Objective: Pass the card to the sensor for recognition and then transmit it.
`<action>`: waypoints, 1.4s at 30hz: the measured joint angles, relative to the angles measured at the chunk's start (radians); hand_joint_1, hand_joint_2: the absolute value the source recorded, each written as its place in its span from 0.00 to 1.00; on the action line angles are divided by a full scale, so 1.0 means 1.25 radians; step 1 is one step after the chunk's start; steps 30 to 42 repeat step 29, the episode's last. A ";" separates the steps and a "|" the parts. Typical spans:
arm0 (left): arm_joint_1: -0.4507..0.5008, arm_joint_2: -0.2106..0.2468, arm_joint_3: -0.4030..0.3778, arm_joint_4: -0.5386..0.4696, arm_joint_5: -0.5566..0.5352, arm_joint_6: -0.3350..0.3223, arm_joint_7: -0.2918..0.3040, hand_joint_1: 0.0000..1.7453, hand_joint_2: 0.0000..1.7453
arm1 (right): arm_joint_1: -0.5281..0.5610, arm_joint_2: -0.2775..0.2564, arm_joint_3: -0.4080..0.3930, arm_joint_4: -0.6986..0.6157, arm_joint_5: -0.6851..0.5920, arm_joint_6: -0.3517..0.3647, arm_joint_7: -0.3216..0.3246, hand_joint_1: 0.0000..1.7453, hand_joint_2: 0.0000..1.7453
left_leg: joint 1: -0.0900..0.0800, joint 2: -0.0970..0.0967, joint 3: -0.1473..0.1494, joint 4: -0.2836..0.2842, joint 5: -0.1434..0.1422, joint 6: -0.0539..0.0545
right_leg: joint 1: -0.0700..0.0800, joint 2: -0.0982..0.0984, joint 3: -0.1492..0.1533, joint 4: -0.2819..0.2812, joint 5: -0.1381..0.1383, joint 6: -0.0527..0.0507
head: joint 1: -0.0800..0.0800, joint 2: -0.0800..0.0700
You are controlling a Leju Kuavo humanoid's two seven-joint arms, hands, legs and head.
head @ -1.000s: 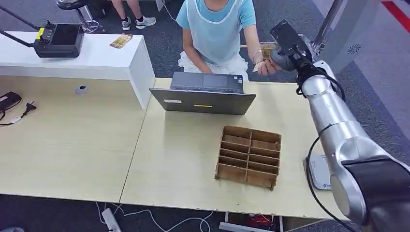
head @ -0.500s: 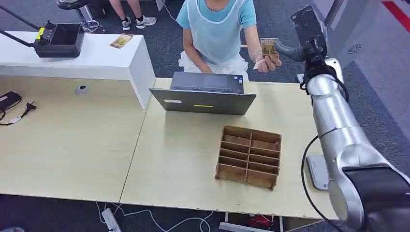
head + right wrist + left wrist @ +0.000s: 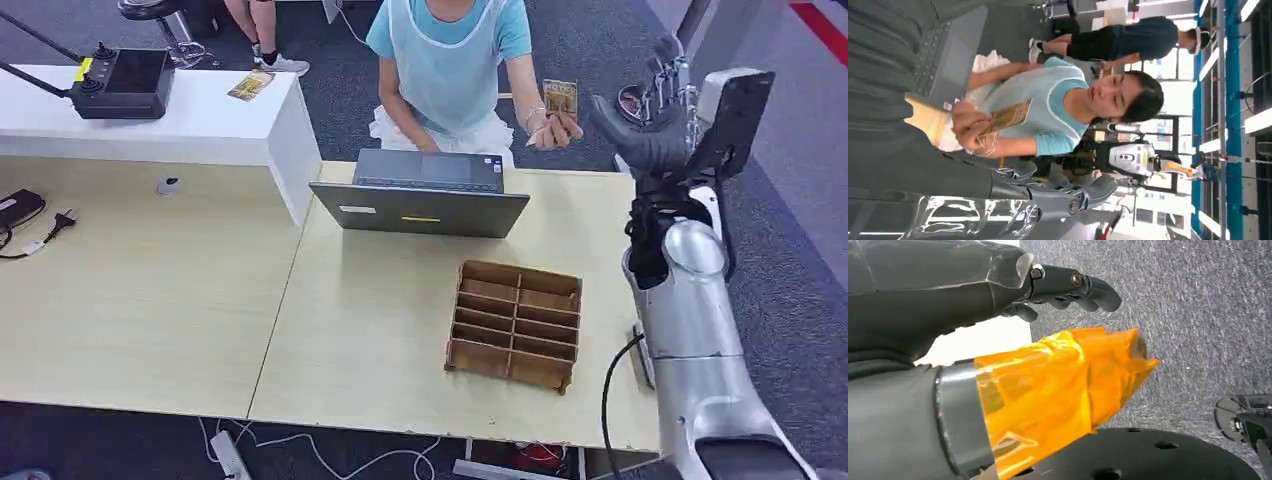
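Right hand (image 3: 655,125) raised at 2 o'clock past the table's (image 3: 180,300) far edge, fingers apart, holding nothing. Card (image 3: 560,97) sits just beside it toward 9 o'clock, upright, pinched in a person's hand (image 3: 552,128); card and robot fingers are apart. The right wrist view shows the same card (image 3: 1009,116) in the person's fingers. Left hand (image 3: 998,315) hangs over grey carpet, fingers slightly curled, nothing in them. Laptop (image 3: 420,195) at 12 o'clock of the table, wooden divider box (image 3: 515,323) at 5 o'clock of it.
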State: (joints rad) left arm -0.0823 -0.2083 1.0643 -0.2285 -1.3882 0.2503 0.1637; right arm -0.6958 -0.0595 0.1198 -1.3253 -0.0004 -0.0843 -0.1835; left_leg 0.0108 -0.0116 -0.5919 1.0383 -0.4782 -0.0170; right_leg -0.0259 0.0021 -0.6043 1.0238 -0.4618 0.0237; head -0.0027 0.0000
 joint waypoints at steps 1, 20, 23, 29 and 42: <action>0.000 0.000 0.000 0.000 0.000 0.001 0.000 0.00 0.00 | 0.015 0.000 -0.004 -0.016 -0.007 0.002 -0.002 0.00 1.00 | 0.000 0.000 0.000 0.000 0.000 0.000 | 0.000 0.000 0.000 0.000 0.000 0.000 | 0.000 0.000; 0.002 -0.009 -0.208 0.000 -0.063 0.014 -0.005 0.00 0.00 | 0.253 -0.018 -0.070 -0.181 -0.146 0.139 -0.062 0.00 1.00 | 0.000 0.000 0.000 0.000 0.000 0.000 | 0.000 0.000 0.000 0.000 0.000 0.000 | 0.000 0.000; -0.008 -0.019 -0.236 0.000 -0.059 0.015 -0.005 0.00 0.00 | 0.272 -0.016 -0.068 -0.192 -0.141 0.142 -0.081 0.00 1.00 | 0.000 0.000 0.000 0.000 0.000 0.000 | 0.000 0.000 0.000 0.000 0.000 0.000 | 0.000 0.000; -0.013 -0.023 -0.232 0.000 -0.042 0.016 -0.010 0.00 0.00 | 0.326 -0.004 -0.059 -0.234 -0.141 0.108 -0.108 0.00 1.00 | 0.000 0.000 0.000 0.000 0.000 0.000 | 0.000 0.000 0.000 0.000 0.000 0.000 | 0.000 0.000; -0.013 -0.023 -0.232 0.000 -0.042 0.016 -0.010 0.00 0.00 | 0.326 -0.004 -0.059 -0.234 -0.141 0.108 -0.108 0.00 1.00 | 0.000 0.000 0.000 0.000 0.000 0.000 | 0.000 0.000 0.000 0.000 0.000 0.000 | 0.000 0.000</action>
